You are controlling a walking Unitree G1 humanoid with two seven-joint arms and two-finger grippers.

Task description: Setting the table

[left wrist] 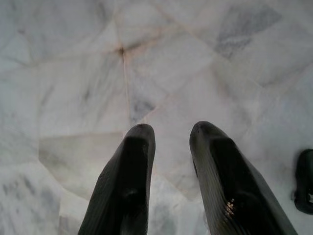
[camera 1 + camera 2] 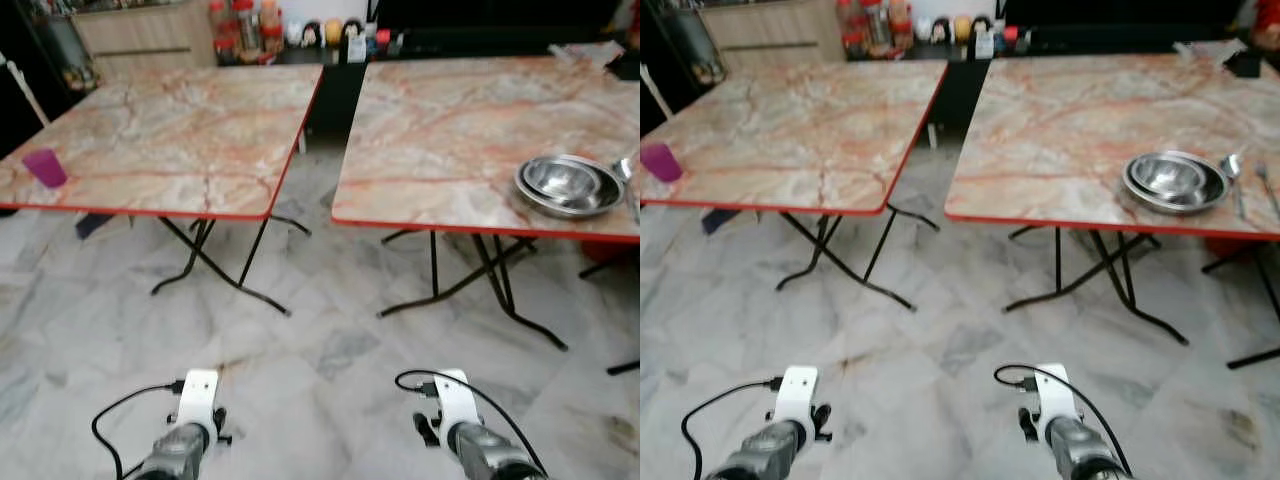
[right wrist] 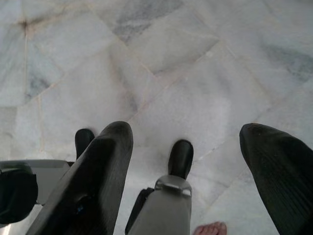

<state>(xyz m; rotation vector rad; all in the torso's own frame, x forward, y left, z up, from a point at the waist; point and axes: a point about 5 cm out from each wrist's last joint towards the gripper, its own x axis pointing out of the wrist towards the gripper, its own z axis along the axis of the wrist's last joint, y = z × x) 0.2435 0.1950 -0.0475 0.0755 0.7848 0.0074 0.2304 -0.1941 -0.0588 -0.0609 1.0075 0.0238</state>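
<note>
Here I hold both arms low over the floor (image 2: 330,330): left end effector (image 1: 168,134) slightly parted, right end effector (image 3: 183,132) spread; bowls (image 2: 568,185) sit on the right bench (image 2: 450,130).

A stack of shiny round steel bowls (image 2: 568,185) sits upright near the front edge of the right marble-patterned bench (image 2: 450,130), with a metal spoon (image 2: 1234,170) lying just beside it. A small purple plastic cup (image 2: 45,167) stands upright at the left bench's (image 2: 180,130) front corner.

Two marble-topped folding tables stand side by side on the pale marble-tiled floor (image 2: 330,350), a gap between them. On the left table (image 2: 180,135), a small purple cup (image 2: 45,167) sits near its front left corner. On the right table (image 2: 470,130), stacked steel bowls (image 2: 568,185) lie near the front right, cutlery (image 2: 1236,180) just beside them. Bottles and jars (image 2: 245,28) stand behind the tables.
</note>
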